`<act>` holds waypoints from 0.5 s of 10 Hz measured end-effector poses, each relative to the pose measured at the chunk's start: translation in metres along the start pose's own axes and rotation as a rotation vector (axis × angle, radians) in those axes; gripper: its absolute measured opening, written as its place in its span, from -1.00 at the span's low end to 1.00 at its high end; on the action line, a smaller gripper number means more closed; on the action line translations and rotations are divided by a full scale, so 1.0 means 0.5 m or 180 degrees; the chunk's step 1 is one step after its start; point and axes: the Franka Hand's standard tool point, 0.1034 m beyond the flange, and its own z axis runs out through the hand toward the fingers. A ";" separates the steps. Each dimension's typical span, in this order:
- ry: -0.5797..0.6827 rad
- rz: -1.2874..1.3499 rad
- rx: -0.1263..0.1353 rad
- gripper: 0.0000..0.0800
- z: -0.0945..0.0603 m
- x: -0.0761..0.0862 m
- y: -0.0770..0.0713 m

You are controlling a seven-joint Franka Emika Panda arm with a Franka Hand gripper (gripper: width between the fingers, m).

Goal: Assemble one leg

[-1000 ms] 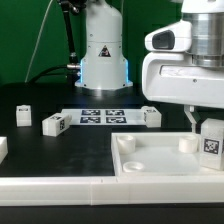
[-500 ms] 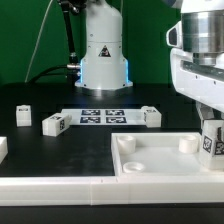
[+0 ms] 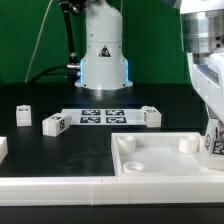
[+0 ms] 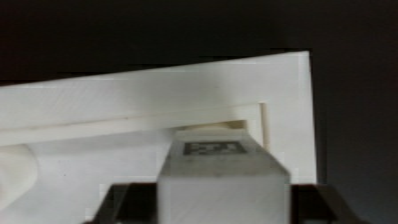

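Note:
My gripper is at the exterior view's right edge, shut on a leg, a white oblong block with a marker tag. The leg stands upright in the corner hole at the right end of the large white square piece. In the wrist view the held leg fills the space between my dark fingers, tag facing up, standing in the white piece near its raised rim corner. Three other legs lie on the table: one, another, and one beside the marker board.
The marker board lies flat at the middle back. The robot base stands behind it. A white block sits at the left edge. A white rail runs along the table front.
My gripper with the leg has turned almost in place over the white piece's right end. The other parts have not moved.

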 end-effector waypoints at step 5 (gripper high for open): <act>-0.0013 -0.0886 -0.0052 0.62 -0.002 0.002 0.000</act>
